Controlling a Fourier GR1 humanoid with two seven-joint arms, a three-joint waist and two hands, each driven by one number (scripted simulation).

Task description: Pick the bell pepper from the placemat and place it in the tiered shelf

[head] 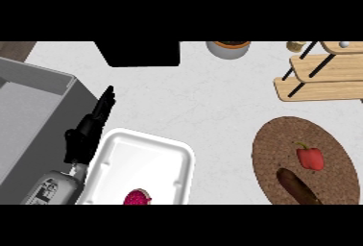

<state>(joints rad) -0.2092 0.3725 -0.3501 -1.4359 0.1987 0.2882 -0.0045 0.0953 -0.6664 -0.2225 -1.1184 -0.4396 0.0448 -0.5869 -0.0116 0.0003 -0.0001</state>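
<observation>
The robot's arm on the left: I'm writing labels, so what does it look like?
Only the left hand shows: black, slim, with long straight fingers. Its forearm is a light grey cylinder bearing small dark markings too small to read. No cables are visible.

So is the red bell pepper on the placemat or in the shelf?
On the placemat: the red bell pepper lies on the brown woven placemat, apart from the wooden tiered shelf.

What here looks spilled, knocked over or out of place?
Nothing stands out. The bell pepper lies on the round placemat, the wooden shelf stands upright, and the left hand rests beside the white tray.
</observation>
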